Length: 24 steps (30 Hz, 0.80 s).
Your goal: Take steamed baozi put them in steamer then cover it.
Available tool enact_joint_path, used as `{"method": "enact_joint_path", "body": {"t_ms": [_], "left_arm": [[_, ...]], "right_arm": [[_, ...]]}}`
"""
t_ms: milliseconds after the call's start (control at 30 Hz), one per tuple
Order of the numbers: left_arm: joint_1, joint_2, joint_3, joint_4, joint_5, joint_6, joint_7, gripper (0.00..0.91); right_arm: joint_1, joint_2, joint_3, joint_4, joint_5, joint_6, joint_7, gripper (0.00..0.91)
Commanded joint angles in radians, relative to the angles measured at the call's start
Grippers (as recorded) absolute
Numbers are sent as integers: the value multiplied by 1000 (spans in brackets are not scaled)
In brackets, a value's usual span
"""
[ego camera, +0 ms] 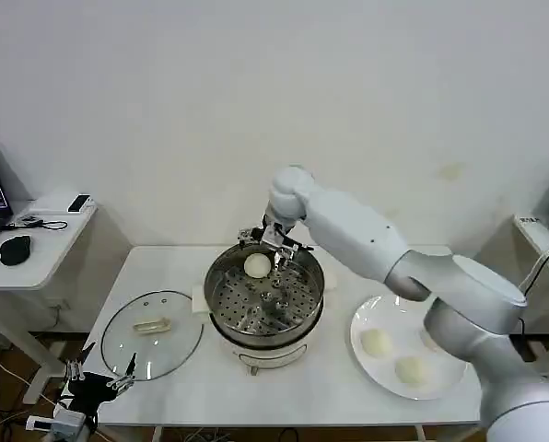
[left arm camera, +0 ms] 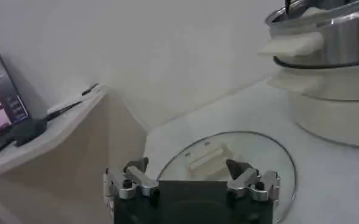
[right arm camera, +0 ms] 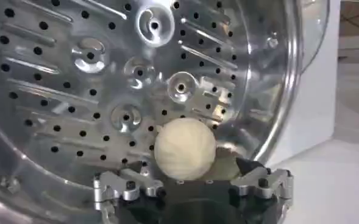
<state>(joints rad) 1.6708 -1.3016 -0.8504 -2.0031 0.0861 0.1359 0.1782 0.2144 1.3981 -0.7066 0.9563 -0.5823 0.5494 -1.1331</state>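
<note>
The steamer [ego camera: 256,339] stands mid-table, its perforated tray [right arm camera: 75,91] showing inside. One baozi [ego camera: 257,265] rests on the tray by the far rim. My right gripper [ego camera: 267,249] hangs over that rim. In the right wrist view its fingers stand open on either side of this baozi [right arm camera: 185,149], with a gap on each side. Three more baozi [ego camera: 376,343] [ego camera: 410,370] lie on the white plate [ego camera: 371,313] at the right. The glass cover [ego camera: 152,333] lies flat on the table left of the steamer. My left gripper [ego camera: 99,378] is parked open near the cover's front-left edge [left arm camera: 228,158].
A low side table [ego camera: 35,249] with a black mouse and a laptop stands to the left, beyond the table edge. Another table edge [ego camera: 542,235] shows at the far right. My right arm crosses above the plate's far side.
</note>
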Motion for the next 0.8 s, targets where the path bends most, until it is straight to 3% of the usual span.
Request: {"method": "enact_joint_path", "body": {"t_ms": [33,100,167,267,300,367,467,500,600,633,800], "left_arm": [[0,2,0,-1,-1,0,3,907],[0,4,1,-4,-2,0,8,907],[0,5,3,-5,-2,1,12,907],[-2,10,11,-7,-2,1,19,907],[-4,14,13,-5,-1,1,20,907],[-7,20,14,-3,-2,1,21,907],[-7,27,18,-8,-3,2,24,907],[-7,27,19,-11,-3,2,25,907],[-4,29,26,-21,-5,1,25,907],[-3,29,30,-22,-5,0,23,907],[-5,25,46,-24,-5,0,19,907]], "right_arm": [[60,-175,-14,226,244,-100,19,907],[93,-295,-81,324,361,-237,182,907],[107,-384,-104,396,445,-400,206,907],[116,-477,-102,490,547,-556,186,907],[121,-518,-97,533,580,-692,168,907],[132,-577,-93,568,647,-801,132,907],[144,-665,-91,588,695,-896,87,907],[147,-690,-91,601,688,-922,55,907],[183,-754,-119,632,670,-1128,-98,907],[205,-767,-143,637,686,-1149,-127,907],[225,-833,-203,649,726,-1177,-162,907]]}}
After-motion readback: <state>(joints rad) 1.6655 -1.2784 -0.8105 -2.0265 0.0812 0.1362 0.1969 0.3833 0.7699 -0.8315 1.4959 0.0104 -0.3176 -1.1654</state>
